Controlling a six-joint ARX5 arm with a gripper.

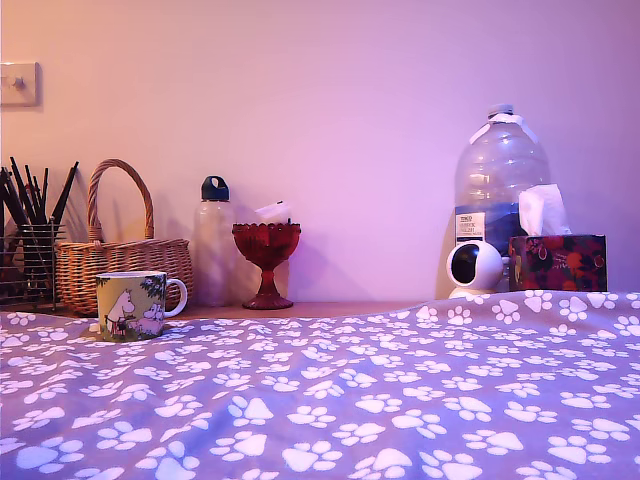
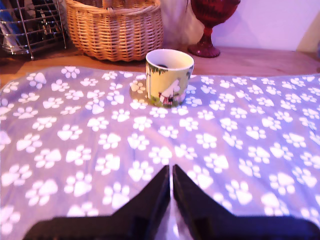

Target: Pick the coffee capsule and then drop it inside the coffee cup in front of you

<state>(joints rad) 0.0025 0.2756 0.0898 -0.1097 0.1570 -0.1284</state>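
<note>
Black two-fingered gripper point(image 2: 171, 169) pinched to a slit, nothing seen between the tips; yellow-green ceramic mug with white cartoon creatures point(image 2: 169, 82) upright straight ahead, well apart; dark speck inside, likely the tiny dark blue coffee capsule point(image 2: 163, 65), unsure; confirm it, withdraw without brushing the mug.

One mug point(image 1: 132, 306), one basket point(image 1: 120, 265), one goblet point(image 1: 266, 262), two bottles point(image 1: 213, 250) point(image 1: 500, 180) and one tissue box point(image 1: 557, 263).
</note>
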